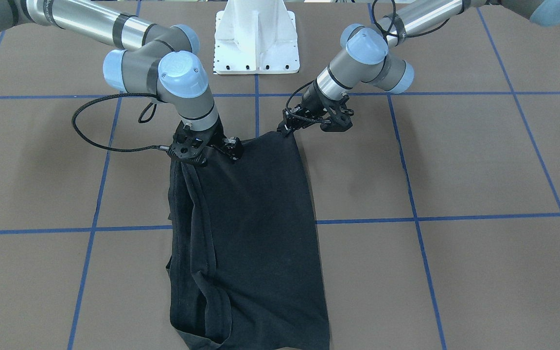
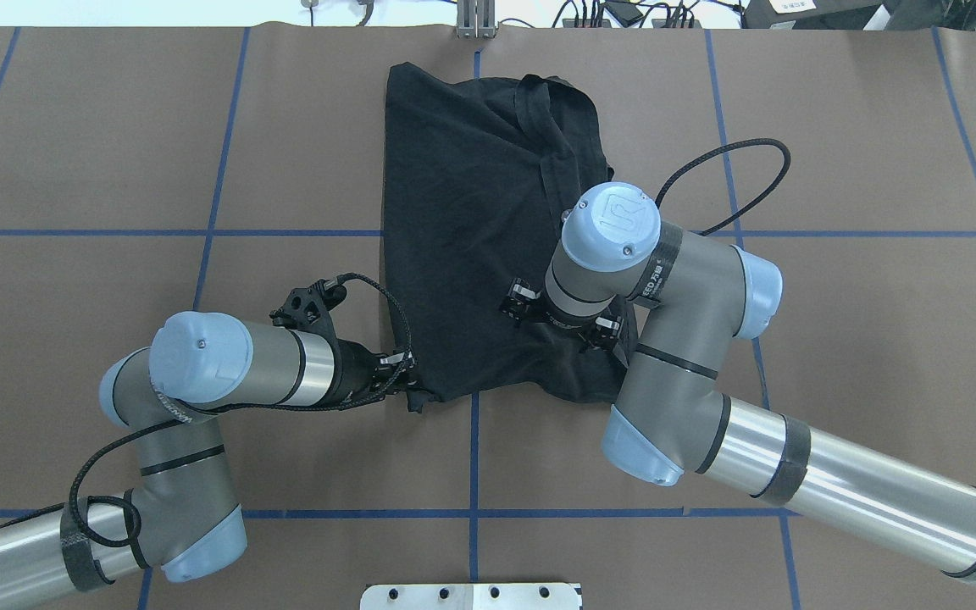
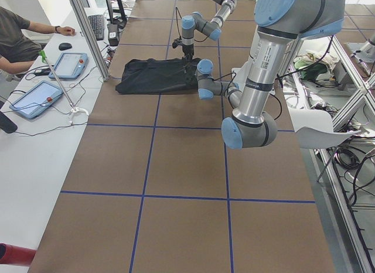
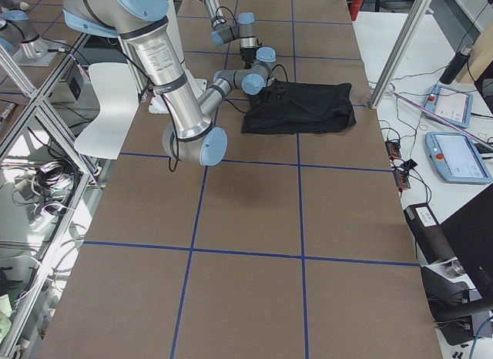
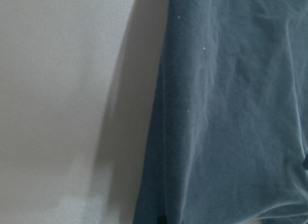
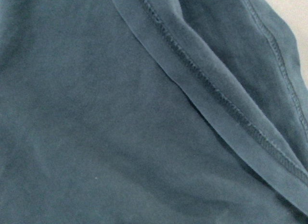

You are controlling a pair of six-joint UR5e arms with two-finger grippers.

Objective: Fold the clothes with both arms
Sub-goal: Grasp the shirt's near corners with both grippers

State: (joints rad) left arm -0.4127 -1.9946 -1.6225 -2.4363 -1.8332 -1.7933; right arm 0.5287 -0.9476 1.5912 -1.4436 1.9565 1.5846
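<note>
The black T-shirt point(image 1: 255, 233) lies folded lengthwise on the brown table, stretching from near the robot's base almost to the far edge point(image 2: 471, 195). Its graphic is hidden. My left gripper point(image 1: 287, 129) is shut on the shirt's near corner on my left side; it also shows in the overhead view point(image 2: 414, 394). My right gripper point(image 1: 193, 158) is open above the near corner on my right side, where hems bunch up. In the overhead view the wrist hides its fingers. The wrist views show dark cloth point(image 5: 231, 113), a stitched hem point(image 6: 216, 94) and some of the table.
The white pedestal base point(image 1: 256, 43) stands just behind the grippers. Blue tape lines point(image 1: 455, 216) cross the table. A side table with tablets point(image 3: 67, 65) and an operator point(image 3: 17, 44) lies beyond the shirt's far end. A white chair point(image 4: 108, 105) stands behind the robot.
</note>
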